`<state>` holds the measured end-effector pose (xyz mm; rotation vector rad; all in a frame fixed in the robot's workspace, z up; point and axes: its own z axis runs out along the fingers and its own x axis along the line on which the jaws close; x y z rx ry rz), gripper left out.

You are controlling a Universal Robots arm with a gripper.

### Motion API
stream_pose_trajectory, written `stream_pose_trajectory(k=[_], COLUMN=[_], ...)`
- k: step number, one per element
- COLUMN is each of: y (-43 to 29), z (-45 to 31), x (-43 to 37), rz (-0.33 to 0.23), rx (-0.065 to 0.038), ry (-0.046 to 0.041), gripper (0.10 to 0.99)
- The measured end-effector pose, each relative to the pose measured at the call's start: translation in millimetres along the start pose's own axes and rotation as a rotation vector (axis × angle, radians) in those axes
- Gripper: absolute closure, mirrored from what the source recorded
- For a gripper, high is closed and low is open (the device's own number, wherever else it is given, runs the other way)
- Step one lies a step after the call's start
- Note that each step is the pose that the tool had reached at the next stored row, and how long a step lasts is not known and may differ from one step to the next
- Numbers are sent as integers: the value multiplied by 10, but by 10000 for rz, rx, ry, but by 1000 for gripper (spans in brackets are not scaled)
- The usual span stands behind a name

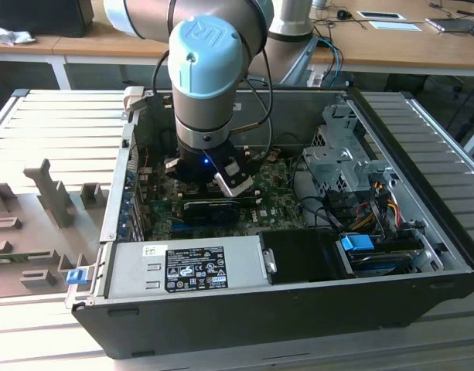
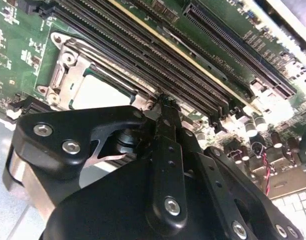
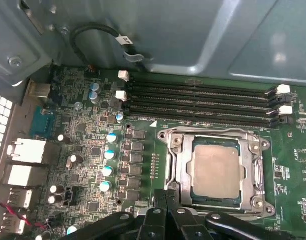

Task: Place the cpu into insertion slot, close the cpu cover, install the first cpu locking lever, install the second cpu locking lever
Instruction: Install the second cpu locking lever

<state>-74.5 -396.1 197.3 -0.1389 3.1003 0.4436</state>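
Black gripper [image 3: 165, 196] fingers meet at their tips, pinched together with nothing between them, just beside the near edge of the socket. Beyond them the cpu [image 3: 216, 170] lies flat in its slot, framed by the closed silvery cpu cover [image 3: 178, 167]. Farther off run four memory slots [image 3: 197, 102].

You see a green motherboard [image 3: 83, 165] with pale blue-topped capacitors [image 3: 109, 155], black memory slots [image 3: 197, 105] tipped with white clips [image 3: 282, 90], silvery cpu cover [image 3: 175, 172] framing the pale tan cpu [image 3: 216, 167], black gripper [image 2: 165, 102], light blue arm cap [image 1: 206, 54]
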Motion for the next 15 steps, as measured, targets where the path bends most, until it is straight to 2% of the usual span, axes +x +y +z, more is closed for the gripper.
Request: stream_pose_trajectory(k=[2,4,6,12,15], y=[-4,3,34,97,100], z=[10,-16,-120,-320,-331], x=[11,12,11,6,6], rz=[-2,-2,0,3,2], rx=[-19,-26,-28,-19,-22], ry=[2,-1,0,11,11], gripper=[980,980,980,980,980])
